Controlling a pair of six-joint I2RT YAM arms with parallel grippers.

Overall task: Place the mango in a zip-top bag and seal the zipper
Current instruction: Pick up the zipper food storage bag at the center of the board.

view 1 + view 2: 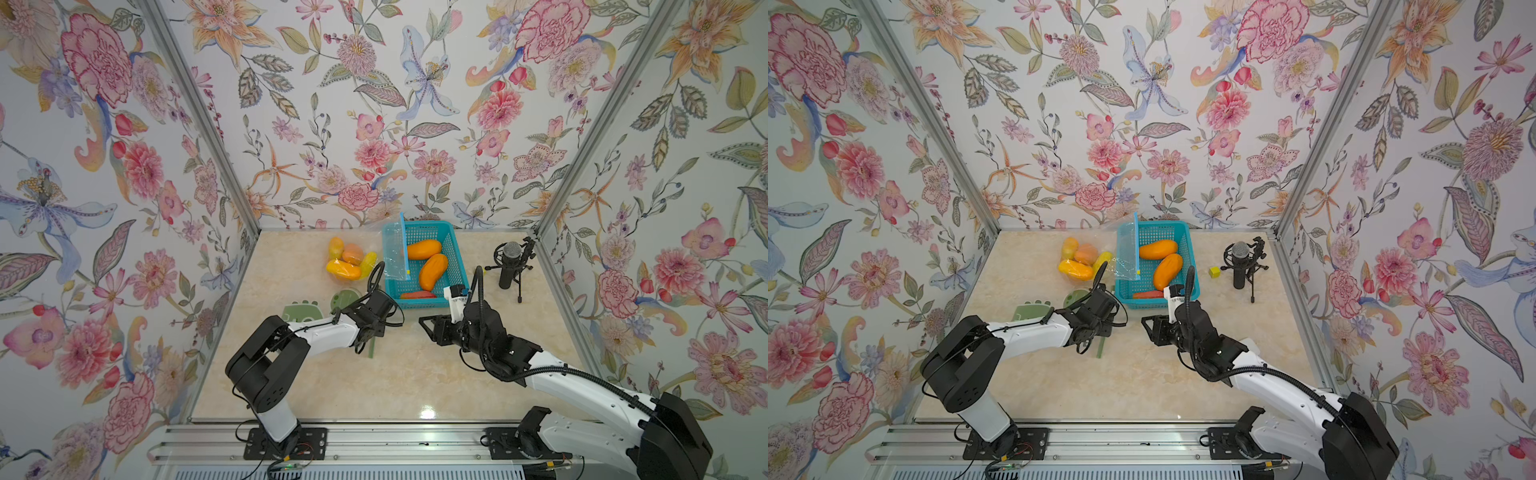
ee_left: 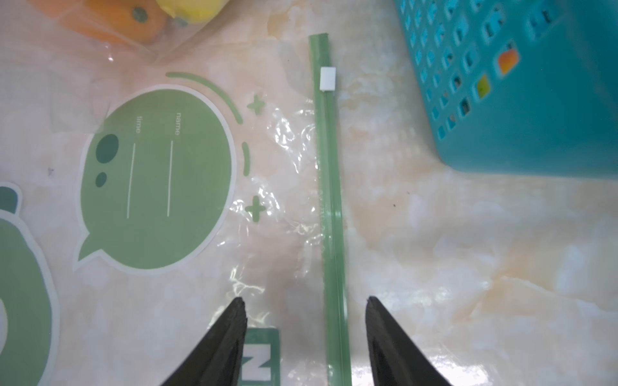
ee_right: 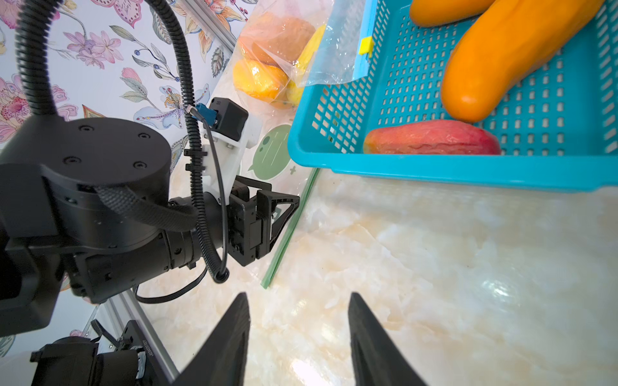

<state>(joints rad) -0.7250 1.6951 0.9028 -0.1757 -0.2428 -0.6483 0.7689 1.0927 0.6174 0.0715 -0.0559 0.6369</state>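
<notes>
Top pair: my two overhead eyes, mounted high at the near edge, facing down and forward. Both take in the whole table (image 1: 374, 382).
Left wrist: I look close down on the green zipper strip (image 2: 329, 200) and a basket (image 2: 535, 133) corner.
Right wrist: low and near, facing basket and left arm (image 3: 100, 187). It shares strip and basket with the left wrist view.
</notes>
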